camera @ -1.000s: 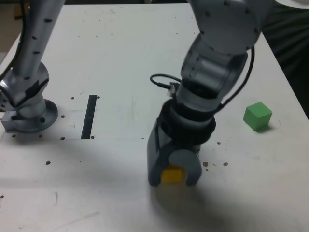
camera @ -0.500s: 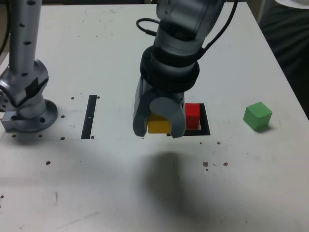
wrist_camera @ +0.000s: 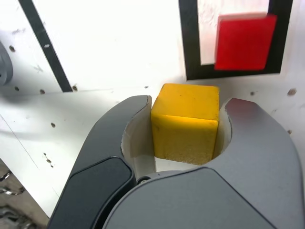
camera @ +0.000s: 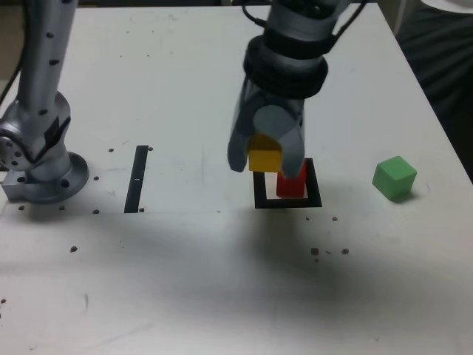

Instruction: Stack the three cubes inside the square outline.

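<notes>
Claw [camera: 266,161] closed on yellow cube [wrist_camera: 185,125], gripped b/w two thick, rounded grey fingers [wrist_camera: 250,138] w/ smooth matte outer shells & curved, paler inner faces. Cube = solid block, flat faces, slightly worn edges, some dark specks low on the front face. It's held up off the tabletop [camera: 170,296], w/ a soft blurred shadow on the surface in the ext. view. In that view cube & claw overlap the upper L part of the square outline [camera: 261,198], so exact height over it = can't tell.

Outline: flat, thick blk border, straight sides, pale off-white centre. Red cube [wrist_camera: 244,44] sits down on it, matte, sharp-cornered, toward the ext. view's R side of the square; wrist view shows it lapping over the blk border. Yellow & red are apart.

Green cube [camera: 395,177], matte w/ crisp edges, is on the tabletop well apart from the outline, to the ext. view's R. Narrow straight blk strip [camera: 137,180] lies flat to the L of the square, same view. Tabletop: white, smooth-ish, w/ scuffs, a thin seam & small dark holes. Round grey base [camera: 48,185] near ext. view's L edge, metallic-looking; dark wrinkled fabric [camera: 443,66] at its R edge.
</notes>
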You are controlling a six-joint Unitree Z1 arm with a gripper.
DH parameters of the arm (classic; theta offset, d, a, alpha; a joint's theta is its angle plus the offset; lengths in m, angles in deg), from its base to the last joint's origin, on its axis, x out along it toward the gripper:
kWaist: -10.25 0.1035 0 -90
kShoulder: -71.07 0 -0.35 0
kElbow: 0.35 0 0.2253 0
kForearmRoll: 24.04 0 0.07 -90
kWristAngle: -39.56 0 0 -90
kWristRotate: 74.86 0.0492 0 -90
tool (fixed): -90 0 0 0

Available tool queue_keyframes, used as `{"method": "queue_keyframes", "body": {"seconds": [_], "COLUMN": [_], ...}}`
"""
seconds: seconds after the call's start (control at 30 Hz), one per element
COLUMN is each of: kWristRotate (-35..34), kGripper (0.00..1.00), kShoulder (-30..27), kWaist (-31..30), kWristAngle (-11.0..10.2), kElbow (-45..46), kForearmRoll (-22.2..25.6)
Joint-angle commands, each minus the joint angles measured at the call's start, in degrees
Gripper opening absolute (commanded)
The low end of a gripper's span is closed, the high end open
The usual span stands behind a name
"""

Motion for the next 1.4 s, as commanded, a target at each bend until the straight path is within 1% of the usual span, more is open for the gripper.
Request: {"method": "queue_keyframes", "body": {"seconds": [0.0, 0.2, 0.37, 0.67, 0.7, 0.73, 0.87, 0.93, 0.97, 1.2, 1.3, 1.37], "kWristRotate": [1.3, 5.1, 6.6, 7.7, 7.7, 7.8, 7.9, 7.9, 7.9, 7.7, 7.6, 7.3], "kGripper": [0.3, 0.3, 0.3, 0.3, 0.32, 0.39, 0.79, 0.97, 0.99, 1.0, 1.0, 1.0], "kShoulder": [1.1, 4.0, 5.6, 8.9, 9.0, 9.1, 9.2, 9.2, 9.2, 9.1, 8.8, 8.2], "kWaist": [1.1, 3.7, 5.2, 6.0, 6.0, 6.0, 6.0, 6.0, 6.0, 6.1, 6.2, 6.3], "kWristAngle": [0.0, -0.4, -0.5, 0.8, 0.9, 0.9, 1.0, 1.0, 1.1, 0.9, 0.4, -0.2], "kElbow": [-1.3, -4.4, -5.6, -7.7, -7.8, -7.8, -7.7, -7.6, -7.5, -6.9, -6.4, -6.0], "kForearmRoll": [0.5, 1.1, 1.5, 1.5, 1.5, 1.4, 1.3, 1.3, 1.3, 1.2, 1.2, 1.2]}}
